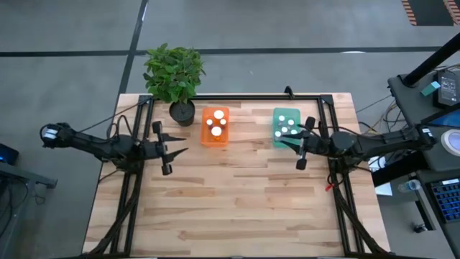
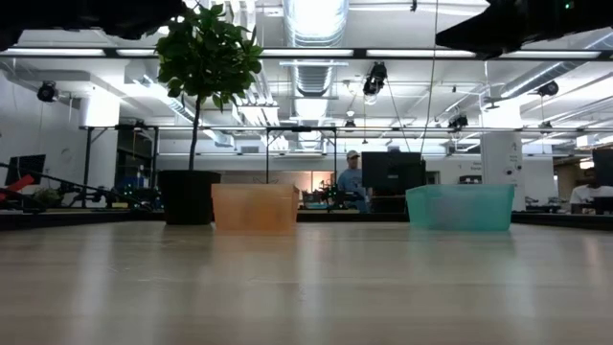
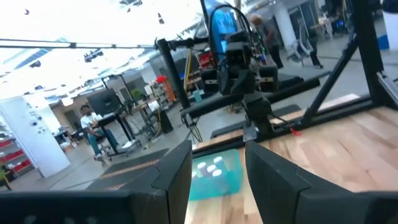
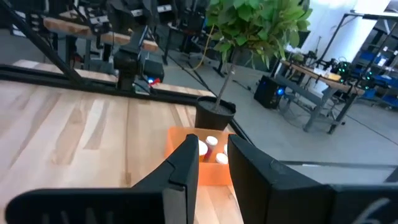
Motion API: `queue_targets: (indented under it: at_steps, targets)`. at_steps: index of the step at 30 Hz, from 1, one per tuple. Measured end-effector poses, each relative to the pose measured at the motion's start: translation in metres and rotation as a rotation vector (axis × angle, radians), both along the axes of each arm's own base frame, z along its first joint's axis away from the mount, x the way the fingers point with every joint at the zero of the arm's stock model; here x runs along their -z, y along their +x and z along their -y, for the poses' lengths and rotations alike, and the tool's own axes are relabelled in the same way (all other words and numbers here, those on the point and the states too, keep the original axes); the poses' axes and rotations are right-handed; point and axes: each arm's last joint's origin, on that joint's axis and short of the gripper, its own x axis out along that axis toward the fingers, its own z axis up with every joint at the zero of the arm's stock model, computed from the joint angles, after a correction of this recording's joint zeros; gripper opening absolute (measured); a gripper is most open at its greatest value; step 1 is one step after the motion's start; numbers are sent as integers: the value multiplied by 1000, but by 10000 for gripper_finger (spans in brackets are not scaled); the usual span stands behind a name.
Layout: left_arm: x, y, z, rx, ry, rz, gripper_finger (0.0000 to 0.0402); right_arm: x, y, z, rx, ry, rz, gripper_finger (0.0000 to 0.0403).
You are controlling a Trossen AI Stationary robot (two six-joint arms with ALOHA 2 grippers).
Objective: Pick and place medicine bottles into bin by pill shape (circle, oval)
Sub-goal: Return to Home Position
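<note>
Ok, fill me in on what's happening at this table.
Nothing is being handled right now. The left claw and the right claw both hang open and empty above the wooden table, the right one close to the teal tub. The white-capped medicine bottles in view sit inside the orange tub and the teal tub, which stand along the far edge beside a potted plant.

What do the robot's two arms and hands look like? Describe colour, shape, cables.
The left arm and right arm are slim, black and jointed, with dark cables alongside. The left hand and right hand each have two flat, tapering black fingers on a crossbar.
</note>
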Motion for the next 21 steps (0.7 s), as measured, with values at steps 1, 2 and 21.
queue_targets:
  at_steps: [1,2,21]
  targets:
    - [1,-2,0,0,-2,8,132,0,-2,0,-5,0,8,74]
    - [2,-3,-1,-2,-4,16,132,0,-3,0,-8,2,16,74]
    - [22,-29,-9,-62,-39,107,132,17,-58,8,-5,12,275,72]
